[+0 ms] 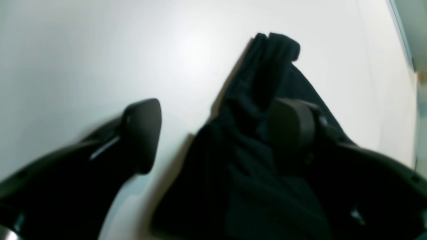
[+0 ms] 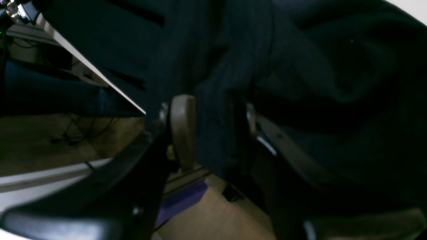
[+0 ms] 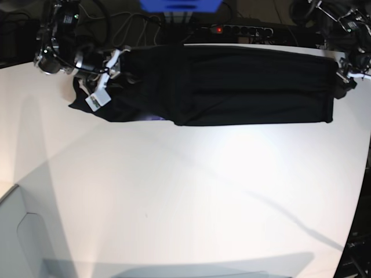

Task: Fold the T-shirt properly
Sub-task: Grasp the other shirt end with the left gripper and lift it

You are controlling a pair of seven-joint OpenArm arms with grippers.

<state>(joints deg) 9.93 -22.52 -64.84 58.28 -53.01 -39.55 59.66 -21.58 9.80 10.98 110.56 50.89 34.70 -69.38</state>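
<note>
On the white worktop point(image 3: 185, 191) the large black cloth T-shirt point(image 3: 232, 87) lies lengthwise between both arms, the right end effector point(image 2: 213, 133) part open above its bunched end, the left end effector point(image 1: 213, 133) agape, apparently holding nothing.

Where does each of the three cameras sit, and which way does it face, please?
Left wrist: behind the left hand, looking down at the white table and an end of the T-shirt; both fingers show, spread wide.
Right wrist: behind the right hand, part open over bunched cloth at the table edge, floor beyond.
Base: high, facing the far edge; both arms at the corners, T-shirt stretched between.
All three share the T-shirt.
</note>
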